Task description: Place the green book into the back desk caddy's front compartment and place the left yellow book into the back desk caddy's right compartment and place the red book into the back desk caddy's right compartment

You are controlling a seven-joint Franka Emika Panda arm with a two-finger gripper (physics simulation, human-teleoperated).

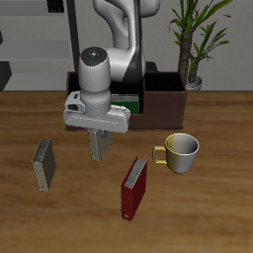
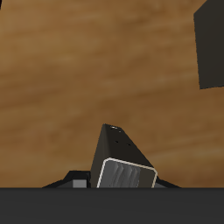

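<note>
held book: we are seeing a grey-tan book (image 1: 99, 144) hanging under the gripper (image 1: 96, 131), above the table (image 1: 212, 217); we take it for the left yellow book
gripper: fingers closed onto that book's top; in the wrist view the book (image 2: 121, 157) is sticking out from between them
green book: green (image 1: 125, 100) is showing inside the back desk caddy (image 1: 163, 104), so we are judging that step done
step: we are reading this as carrying the yellow book to the right compartment; which end that is we cannot tell
next move: calling for lift toward 12 o'clock, clear the caddy wall, then lower
red book: standing on the table (image 1: 134, 190) at 5 o'clock from the gripper, untouched
other: twin grey book (image 1: 42, 164) at 8 o'clock, mug (image 1: 181, 152) at 3 o'clock, plant (image 1: 195, 40) behind the caddy
room: open table around the held book; arm crowding the caddy
</note>
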